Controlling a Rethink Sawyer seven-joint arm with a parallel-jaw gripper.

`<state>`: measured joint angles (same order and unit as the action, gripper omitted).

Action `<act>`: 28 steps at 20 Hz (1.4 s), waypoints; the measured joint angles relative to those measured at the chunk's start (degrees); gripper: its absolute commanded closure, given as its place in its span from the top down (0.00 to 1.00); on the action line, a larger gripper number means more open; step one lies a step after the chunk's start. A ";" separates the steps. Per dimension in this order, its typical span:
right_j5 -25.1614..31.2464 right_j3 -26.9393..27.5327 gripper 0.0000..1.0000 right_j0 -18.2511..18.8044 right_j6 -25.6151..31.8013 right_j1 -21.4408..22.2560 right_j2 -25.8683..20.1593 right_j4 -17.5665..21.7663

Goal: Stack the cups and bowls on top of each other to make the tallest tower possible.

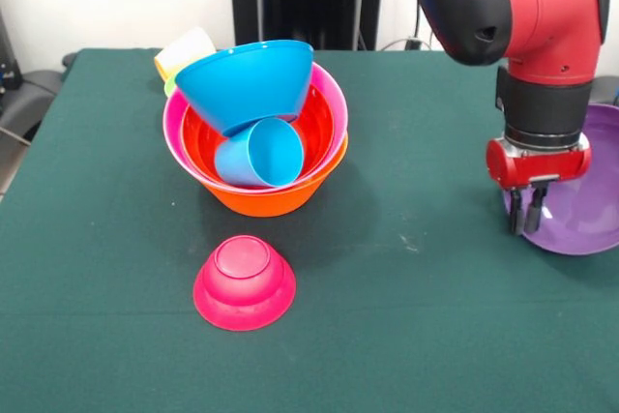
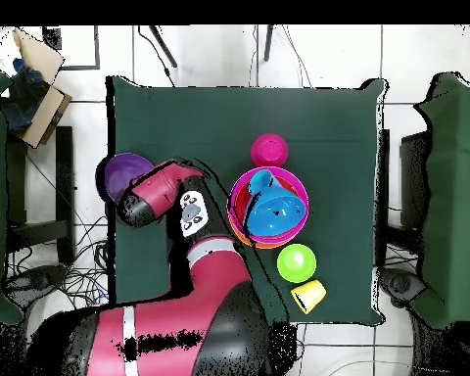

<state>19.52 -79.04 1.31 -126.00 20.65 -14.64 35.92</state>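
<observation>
Plainly, the purple bowl lay just behind the jaws

Seen from the front, the gripper point(image 1: 527, 212) hung low over the table point(image 1: 416, 336) with its jaws pointing straight down, drawn close together and holding nothing. Just past the jaws, on their far side and spreading toward the table's edge, sat the purple bowl point(image 1: 580, 202), mouth up; the jaws stood across its near rim, though whether they touched it could not be told. That rim was the one relation the next move hung on: the jaws were already across the wall, by my judgement.

Well apart on the other side of the jaws stood the tower point(image 1: 256, 147): the orange bowl point(image 1: 266, 202) as base, the pink bowl point(image 1: 334, 94) and red-orange bowl point(image 1: 319, 128) nested in it, the light blue cup point(image 1: 259, 154) lying on its side inside, and the blue bowl point(image 1: 244, 82) tipped over on top. Nearer the camera than the tower, the magenta bowl point(image 1: 244, 282) rested mouth down. Beyond the tower, farthest from the jaws, the overhead view showed the green bowl point(image 2: 297, 260) and the yellow cup point(image 2: 308, 294)
</observation>
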 measured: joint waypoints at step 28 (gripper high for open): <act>2.79 -0.01 0.00 -1.79 0.00 1.58 1.76 -0.02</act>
<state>22.31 -79.04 -0.49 -126.00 22.23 -12.88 35.90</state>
